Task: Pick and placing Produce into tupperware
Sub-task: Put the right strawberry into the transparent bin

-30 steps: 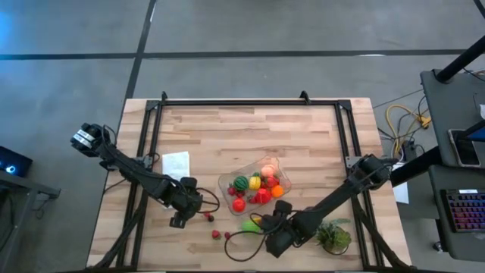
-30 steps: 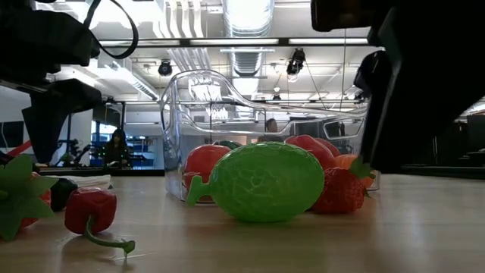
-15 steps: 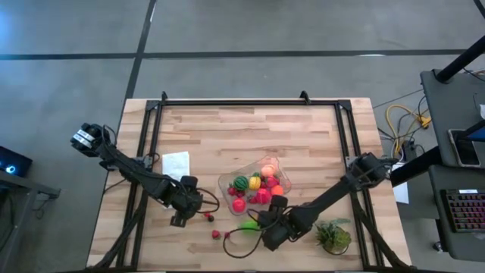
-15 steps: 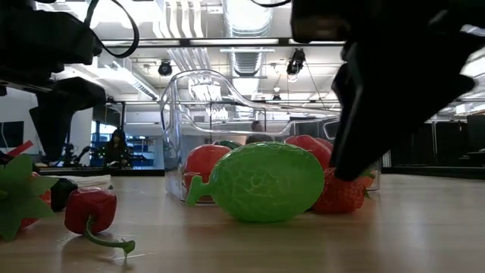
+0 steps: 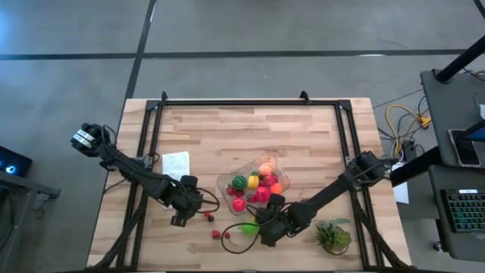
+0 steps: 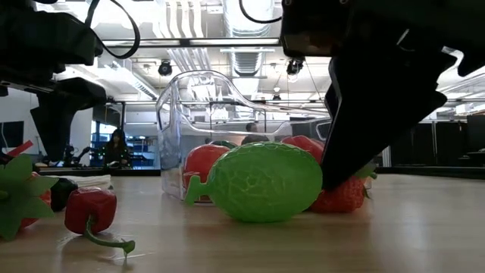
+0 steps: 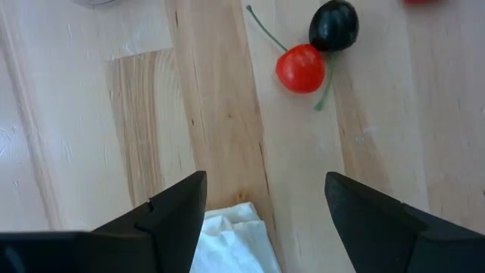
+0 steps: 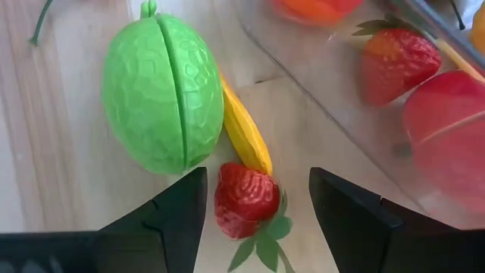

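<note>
right pincer (image 5: 261,225) beside lime fruit (image 5: 249,226) | tupperware (image 5: 227,182) holds produce

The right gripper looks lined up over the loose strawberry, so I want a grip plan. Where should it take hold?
Probably across the strawberry's plump red body, from straight above. Its leafy cap is thin, and the right gripper's open fingers already straddle the body, with the yellow piece and green melon lying just beyond it.

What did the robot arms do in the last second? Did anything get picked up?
The right gripper slid along the table's near edge toward the left arm's side. It now hangs open over the strawberry beside the green melon, holding nothing. Nothing was picked up or let go. The left gripper stayed open near the cherries, and the tupperware with its fruit shifted slightly to the left.
</note>
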### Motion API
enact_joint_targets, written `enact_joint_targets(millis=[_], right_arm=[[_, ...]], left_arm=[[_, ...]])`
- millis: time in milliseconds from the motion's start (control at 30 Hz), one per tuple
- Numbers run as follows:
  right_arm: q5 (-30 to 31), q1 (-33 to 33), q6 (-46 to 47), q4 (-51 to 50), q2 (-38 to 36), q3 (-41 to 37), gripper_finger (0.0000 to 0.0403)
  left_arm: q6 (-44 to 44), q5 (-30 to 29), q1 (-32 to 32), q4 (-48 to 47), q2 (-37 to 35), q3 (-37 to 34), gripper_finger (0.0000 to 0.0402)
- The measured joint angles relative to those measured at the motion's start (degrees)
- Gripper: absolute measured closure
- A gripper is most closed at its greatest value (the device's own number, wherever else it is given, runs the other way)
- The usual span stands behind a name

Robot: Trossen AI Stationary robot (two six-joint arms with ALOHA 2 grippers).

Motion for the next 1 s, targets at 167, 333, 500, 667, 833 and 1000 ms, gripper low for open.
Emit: enact_joint_targets(millis=[167, 333, 500, 667, 833, 1000], right_arm=[[-0.36, 0.0, 0.68, 0.15, 0.0, -0.02, 0.0179], [-3.42, 0.32, 0.86, 0.24, -0.19, 0.38, 0.0179], [-3.55, 1.59, 1.04, 0.31, -0.04, 0.03, 0.0179], [-3.08, 1.42, 2.56, 0.29, 0.04, -0.68, 0.0179], [-1.45, 1.4, 4.32, 0.26, 0.07, -1.46, 0.0179], [-1.23, 1.38, 4.32, 0.39, 0.07, -1.79, 0.0179]], left_arm=[[0.0, -0.2, 0.01, 0.02, 0.0, -0.01, 0.0148], [-0.04, -0.24, 0.01, 0.0, 0.0, -0.01, 0.0148], [-0.07, -0.28, 0.04, 0.0, 0.0, -0.01, 0.0148], [-0.07, -0.37, 0.21, 0.22, 0.0, -0.01, 0.0148], [-0.09, -0.42, 0.51, 0.52, 0.0, -0.01, 0.0148], [-0.09, -0.39, 0.51, 0.57, 0.0, -0.01, 0.0148]])
